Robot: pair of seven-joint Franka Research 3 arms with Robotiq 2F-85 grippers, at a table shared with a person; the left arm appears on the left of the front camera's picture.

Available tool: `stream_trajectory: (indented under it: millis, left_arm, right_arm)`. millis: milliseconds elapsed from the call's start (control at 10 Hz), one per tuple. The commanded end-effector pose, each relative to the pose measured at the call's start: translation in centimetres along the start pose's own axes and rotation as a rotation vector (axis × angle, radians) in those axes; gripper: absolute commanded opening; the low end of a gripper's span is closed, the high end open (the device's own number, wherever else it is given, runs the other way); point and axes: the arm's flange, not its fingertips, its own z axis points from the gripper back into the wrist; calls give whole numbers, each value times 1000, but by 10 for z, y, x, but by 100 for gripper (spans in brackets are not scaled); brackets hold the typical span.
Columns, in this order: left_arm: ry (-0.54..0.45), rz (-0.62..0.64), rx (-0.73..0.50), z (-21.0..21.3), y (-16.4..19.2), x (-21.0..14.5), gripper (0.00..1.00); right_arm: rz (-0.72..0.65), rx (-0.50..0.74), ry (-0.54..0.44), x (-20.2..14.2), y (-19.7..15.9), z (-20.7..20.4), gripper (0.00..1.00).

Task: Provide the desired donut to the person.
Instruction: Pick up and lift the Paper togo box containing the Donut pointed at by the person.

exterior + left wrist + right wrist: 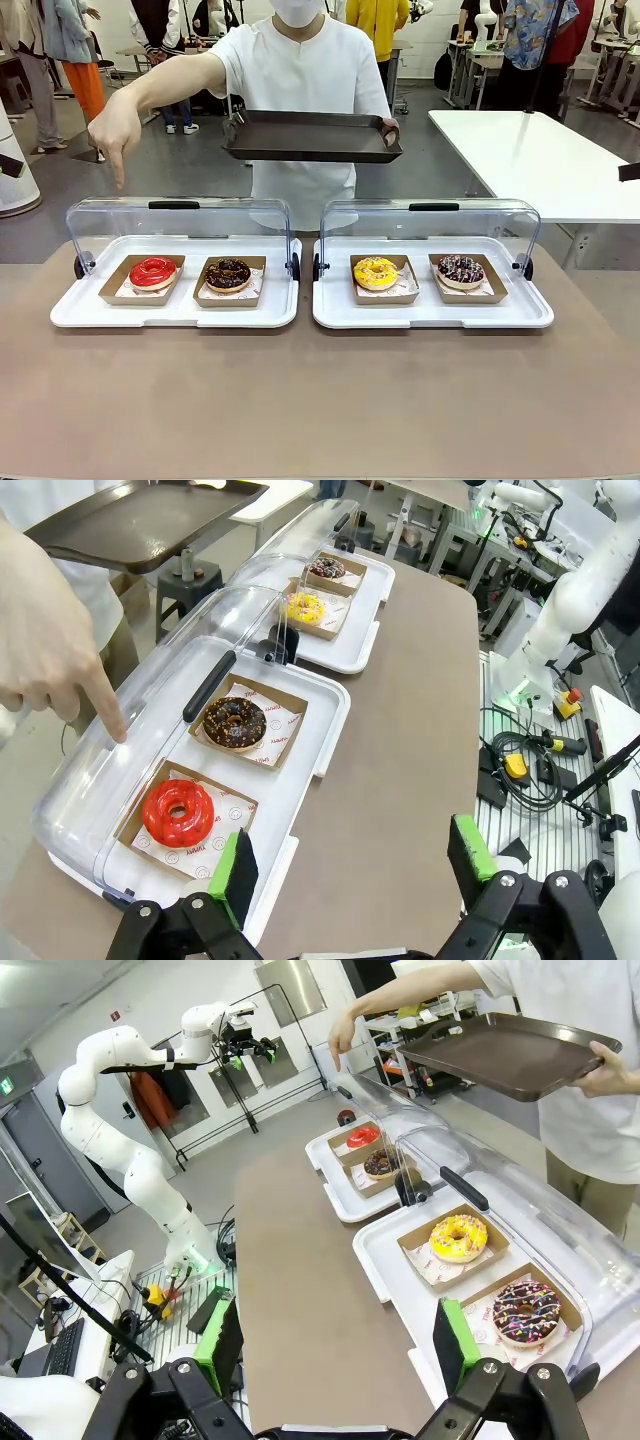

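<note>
Across the table [320, 400] the person's hand [118, 130] points at the red donut [153, 272], untaken in its white tray [175, 318]; the left gripper [352, 860] and right gripper [336, 1338] hang spread and empty, so pickup and handover remain.

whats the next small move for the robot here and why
Likely ease the open left gripper down toward the red donut. The person's hand points down over the left end of the left display case, nearest that donut, and the left gripper hovers open just in front of it. The person's other hand holds a dark tray ready behind the cases.
</note>
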Motion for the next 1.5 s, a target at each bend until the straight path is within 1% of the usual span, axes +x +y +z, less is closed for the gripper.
stream_trajectory:
  millis: [0, 1200, 1300, 1400]
  left_arm:
    - [-19, 0, -1, 2, 0, 1, 100]
    - [-19, 0, -1, 2, 0, 1, 100]
    - [0, 0, 0, 0, 0, 0, 100]
    - [219, -84, 59, -14, -7, 8, 100]
  right_arm:
    - [1, 1, -1, 0, 0, 0, 100]
    - [1, 1, -1, 0, 0, 0, 100]
    - [1, 1, -1, 0, 0, 0, 100]
    - [1, 1, -1, 0, 0, 0, 100]
